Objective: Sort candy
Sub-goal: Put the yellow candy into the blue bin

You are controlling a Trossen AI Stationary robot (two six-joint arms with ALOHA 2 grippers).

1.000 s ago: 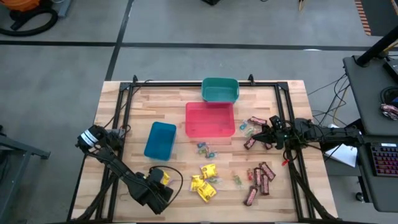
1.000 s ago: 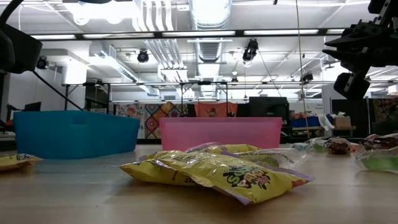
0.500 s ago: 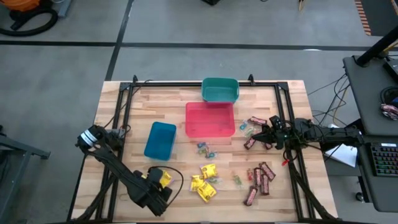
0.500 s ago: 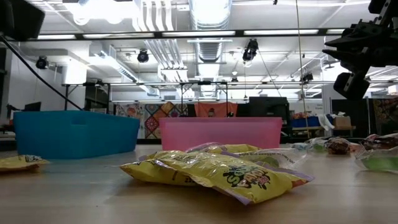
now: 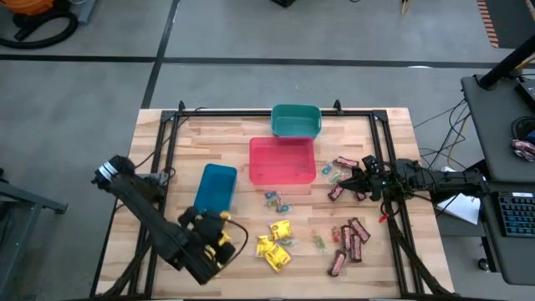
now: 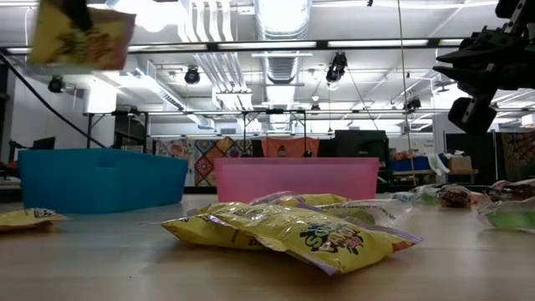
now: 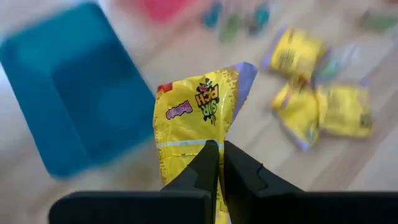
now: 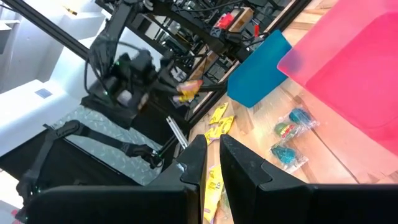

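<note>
My left gripper (image 5: 219, 237) is near the table's near-left part, just short of the blue bin (image 5: 216, 187), and is shut on a yellow candy packet (image 7: 198, 115). In the low view that packet (image 6: 79, 38) hangs high above the table. More yellow packets (image 5: 274, 244) lie flat on the wood near the middle. Brown-red bars (image 5: 349, 238) lie at the near right, with more (image 5: 344, 163) by my right gripper (image 5: 358, 181). That gripper hovers there, open by a narrow gap, holding nothing. Tiny blue and green pieces (image 5: 276, 201) lie below the red bin. My left gripper pinches the yellow packet between its two fingers (image 7: 208, 163), at the packet's lower middle (image 7: 186, 155). The packet is lifted clear of the table. It stands out past the fingertips, slightly creased.
A red bin (image 5: 282, 160) sits mid-table, with a teal bin (image 5: 296, 121) behind it at the far edge. One more yellow packet (image 6: 25, 217) lies on the table at the low view's left. Bare wood lies left of the blue bin and along the near edge.
My left gripper has risen from the near-left of the table and moved toward the blue bin, after closing on the yellow packet. The packet has been lifted well clear and has come into the top left of the low view.
</note>
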